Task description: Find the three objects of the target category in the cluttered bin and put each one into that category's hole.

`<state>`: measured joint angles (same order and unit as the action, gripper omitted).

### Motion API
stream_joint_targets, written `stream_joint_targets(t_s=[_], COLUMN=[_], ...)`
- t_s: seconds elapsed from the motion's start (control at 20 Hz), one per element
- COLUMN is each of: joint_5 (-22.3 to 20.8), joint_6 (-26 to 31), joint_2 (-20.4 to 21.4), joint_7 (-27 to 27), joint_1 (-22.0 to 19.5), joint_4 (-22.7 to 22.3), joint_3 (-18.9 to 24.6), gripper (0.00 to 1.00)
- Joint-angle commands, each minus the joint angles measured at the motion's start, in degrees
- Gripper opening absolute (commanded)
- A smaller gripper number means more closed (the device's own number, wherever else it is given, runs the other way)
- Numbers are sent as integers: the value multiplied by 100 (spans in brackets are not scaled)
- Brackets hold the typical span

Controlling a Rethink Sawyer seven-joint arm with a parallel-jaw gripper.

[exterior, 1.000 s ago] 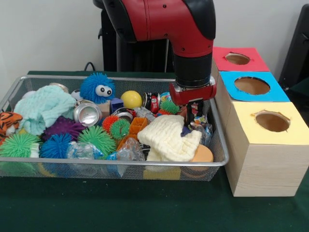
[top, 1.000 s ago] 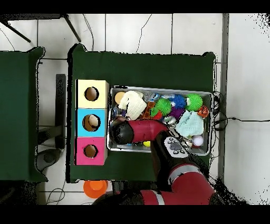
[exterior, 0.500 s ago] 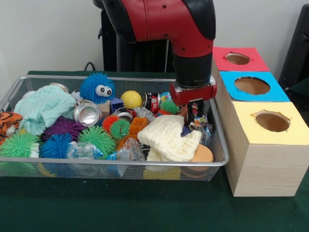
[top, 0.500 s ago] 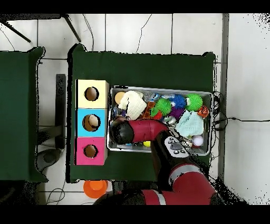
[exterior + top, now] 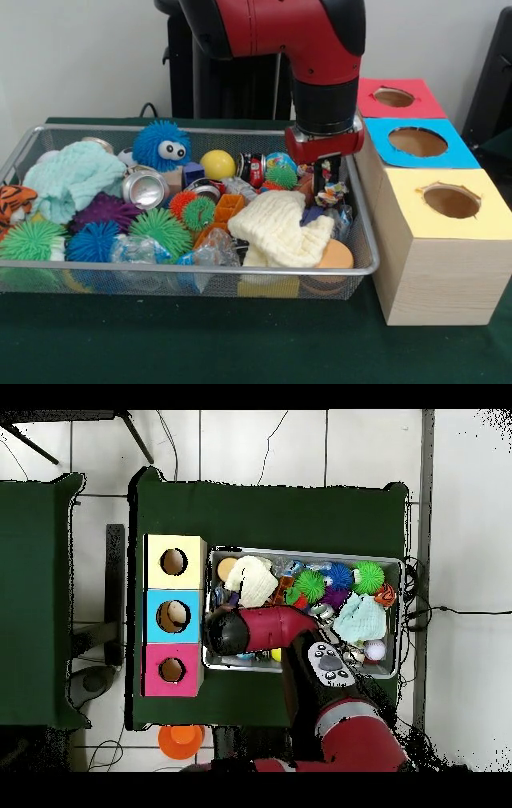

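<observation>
My gripper [image 5: 327,181] hangs over the right end of the wire bin [image 5: 200,270], close to the wooden boxes. It is shut on a crumpled colourful wrapper [image 5: 330,194], which dangles just above the clutter. Three holes top the boxes: red [image 5: 394,97], blue [image 5: 418,142] and yellow [image 5: 451,201]. In the overhead view the arm's wrist [image 5: 222,634] hides the gripper at the bin's left end, beside the blue box [image 5: 174,615].
The bin holds a cream knit cloth [image 5: 280,228], a mint cloth [image 5: 72,178], a blue fuzzy ball with eyes [image 5: 161,146], a yellow ball [image 5: 218,165], crushed cans [image 5: 144,188], spiky balls [image 5: 162,228] and plastic bottles [image 5: 136,250]. An orange disc [image 5: 334,254] lies beside the cream cloth.
The gripper has risen out of the clutter and shifted slightly toward the boxes, lifting the crumpled wrapper with it.
</observation>
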<state>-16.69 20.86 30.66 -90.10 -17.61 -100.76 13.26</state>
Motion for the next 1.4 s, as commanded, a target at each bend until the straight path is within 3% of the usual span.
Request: stream_joint_targets(t_s=[0.05, 0.65, 0.9, 1.4], joint_5=[-30, 54, 106, 54], joint_6=[1326, 2234, 1800, 1833], joint_2=[440, 787, 1082, 1418], joint_7=[141, 21, 294, 143], joint_1=[206, 354, 140, 192], joint_4=[593, 936, 802, 816], joint_3=[190, 330, 734, 769], gripper=[0, 0, 0, 0])
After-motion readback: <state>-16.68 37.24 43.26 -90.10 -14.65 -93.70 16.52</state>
